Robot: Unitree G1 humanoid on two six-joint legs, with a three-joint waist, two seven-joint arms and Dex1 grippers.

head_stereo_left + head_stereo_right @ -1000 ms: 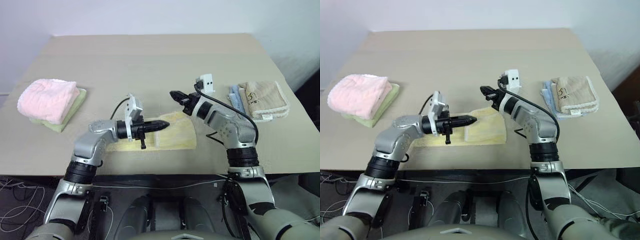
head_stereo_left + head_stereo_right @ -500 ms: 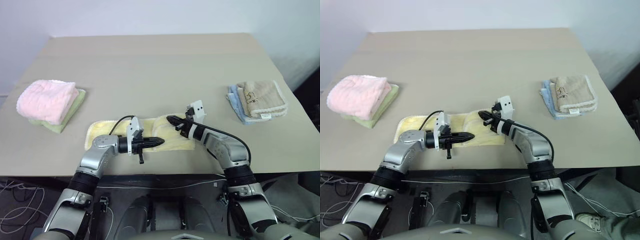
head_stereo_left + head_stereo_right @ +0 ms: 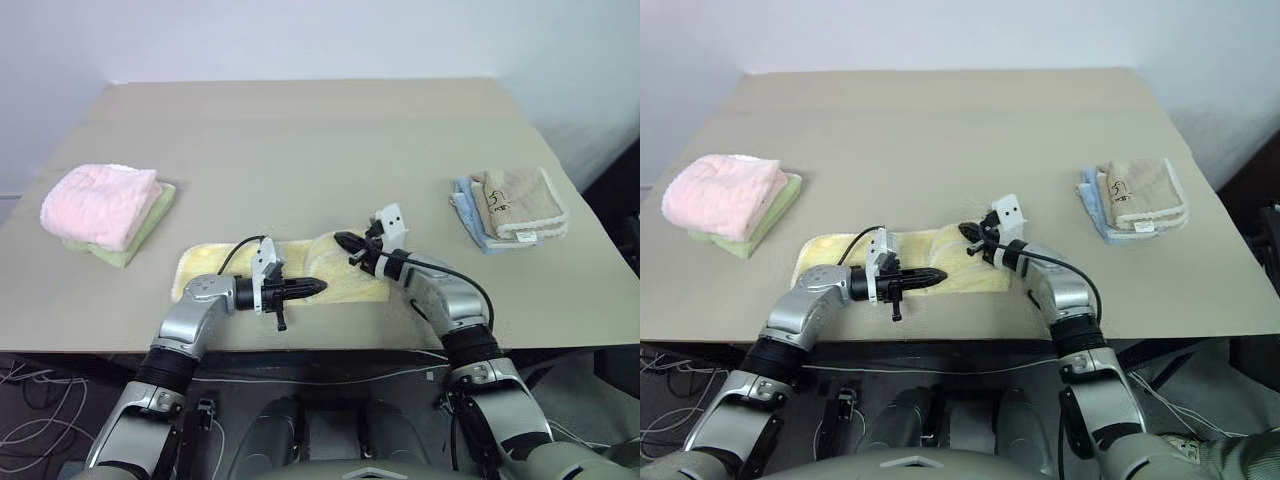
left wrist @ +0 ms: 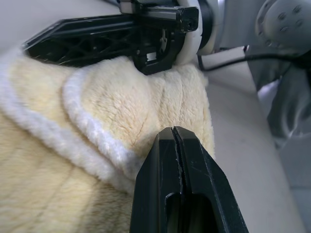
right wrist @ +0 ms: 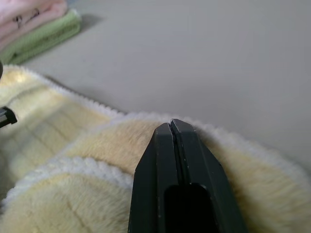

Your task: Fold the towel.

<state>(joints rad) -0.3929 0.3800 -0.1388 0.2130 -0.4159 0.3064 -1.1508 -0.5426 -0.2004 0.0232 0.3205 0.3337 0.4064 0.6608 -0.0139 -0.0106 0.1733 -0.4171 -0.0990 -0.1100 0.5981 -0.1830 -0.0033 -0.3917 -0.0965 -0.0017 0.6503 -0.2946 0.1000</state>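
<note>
The pale yellow towel (image 3: 300, 255) lies near the table's front edge, its right end folded over into a soft hump with a white border (image 4: 92, 131). My left gripper (image 3: 318, 286) is shut and points right, level, with its tip just over the towel's front edge beside the folded flap. My right gripper (image 3: 341, 239) is shut too and points left over the hump's back edge (image 5: 97, 145). The wrist views show nothing between either pair of fingers. The two tips stand a short way apart, facing each other across the fold.
A fluffy pink towel (image 3: 100, 203) rests on a green one (image 3: 145, 232) at the left. A beige towel (image 3: 515, 198) on a blue one sits at the right. Bare table (image 3: 320, 140) stretches behind the yellow towel.
Both grippers have sunk from above the towel to just over it, still shut. The head view has shifted as well, and the towel's left part now shows.
</note>
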